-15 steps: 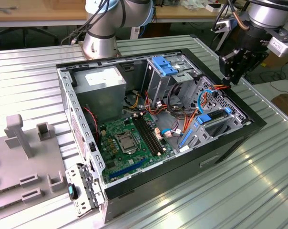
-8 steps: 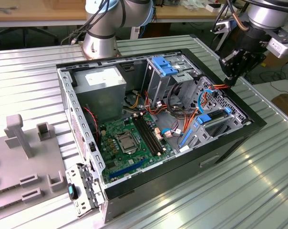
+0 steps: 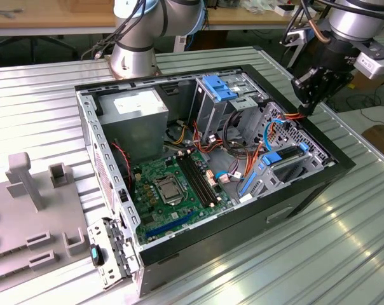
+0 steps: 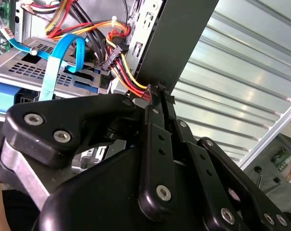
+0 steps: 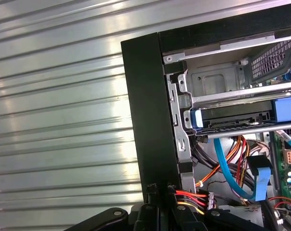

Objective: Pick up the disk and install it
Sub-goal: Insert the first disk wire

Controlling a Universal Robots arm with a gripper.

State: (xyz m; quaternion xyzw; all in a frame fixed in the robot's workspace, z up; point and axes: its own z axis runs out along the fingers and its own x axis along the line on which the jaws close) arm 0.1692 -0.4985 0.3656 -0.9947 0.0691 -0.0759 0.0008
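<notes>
Blue-railed disk (image 5: 232, 118) mostly hidden inside cage (image 5: 218, 79).

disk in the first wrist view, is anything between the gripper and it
Yes. The gripper sits at the case wall; red and yellow wires and a blue cable lie between it and the disk in its drive bay.

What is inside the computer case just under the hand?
Red, yellow and orange wires, a blue ribbon cable and a perforated metal tray. The hand hides the rest.
</notes>
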